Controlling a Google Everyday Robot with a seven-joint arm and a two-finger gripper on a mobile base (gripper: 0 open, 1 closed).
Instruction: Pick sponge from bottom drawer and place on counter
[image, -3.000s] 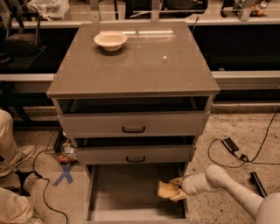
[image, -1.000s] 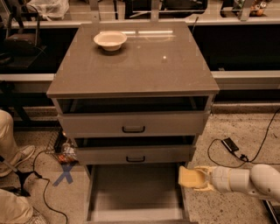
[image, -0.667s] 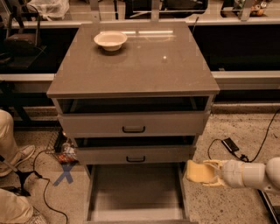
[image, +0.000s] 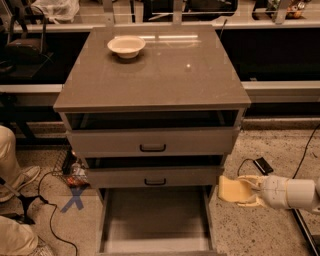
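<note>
Sponge (image: 231, 190) and end effector (image: 243, 191) have shifted out of the bottom drawer (image: 155, 217) and now hang just beside its right rail, over the floor and well below the tabletop (image: 165, 75). The end effector is closed onto the sponge, one finger above and one below. The sponge is judged light, soft and compressible, so a moderate grip across its middle suits it, and placement should stay well apart from the bowl (image: 126, 46).
</note>
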